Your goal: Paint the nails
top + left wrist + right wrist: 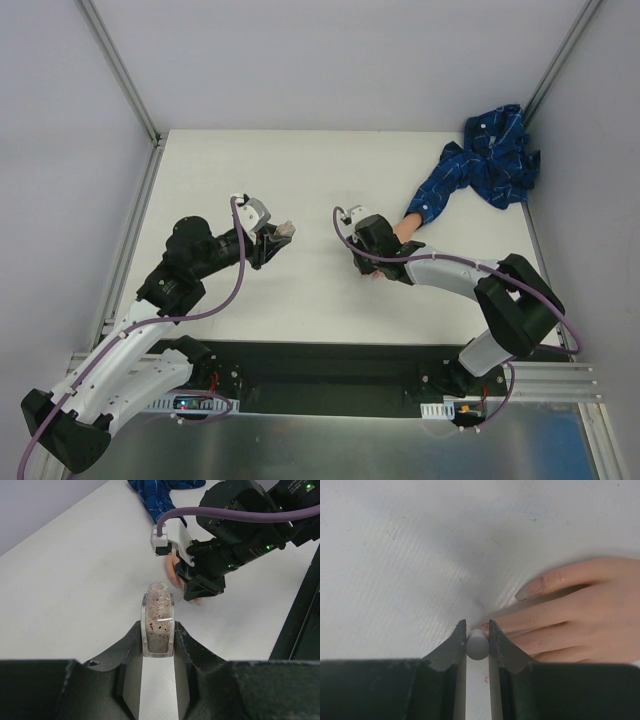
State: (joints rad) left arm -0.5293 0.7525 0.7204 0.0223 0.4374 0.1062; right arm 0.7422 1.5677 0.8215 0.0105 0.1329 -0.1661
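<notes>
Grips a clear, red-speckled bottle [158, 622] in the left fingers [158, 639], shut tight on its sides, threaded neck bare and pointing toward the right arm. Pinches a small grey round stem [477, 646] in the right fingers [477, 635], closed on it with only its width between them. Sets those tips low over the white surface [395, 555], just beside a fingertip of the flesh-coloured hand [600, 615]. Finds the hand lying flat, right of centre, its wrist in a blue patterned sleeve [485, 160] bunched at the far right corner. Shows one nail dull and greyish at the fingertip, with a reddish mark, near the right fingers.
</notes>
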